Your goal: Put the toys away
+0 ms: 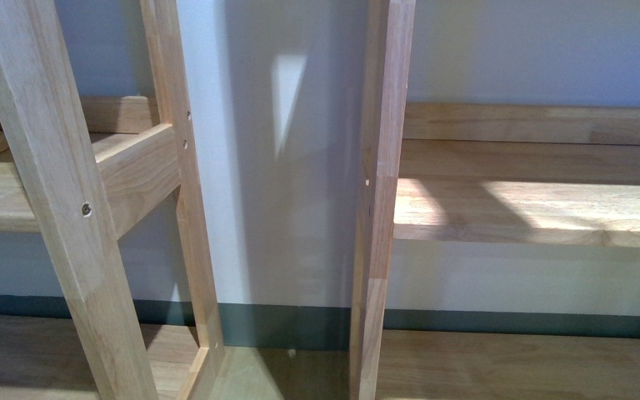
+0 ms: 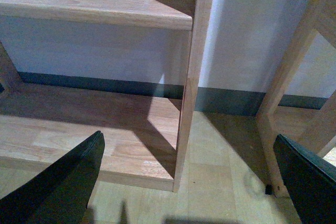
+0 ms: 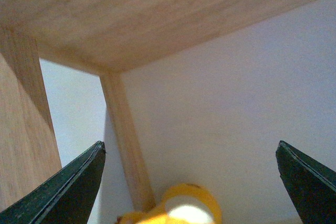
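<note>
Your left gripper is spread wide and empty above the floor before the lower shelf. Your right gripper is likewise released, holding nothing; the plush animal sits just beyond it, beneath a shelf board, beside a corner post against the wall.

The shelving units are pale, smooth, matt wood with visible grain, and the floor is light wood-look boarding. The wall is matt painted white above a dark skirting strip. The plush toy looks soft orange-yellow cloth.
</note>
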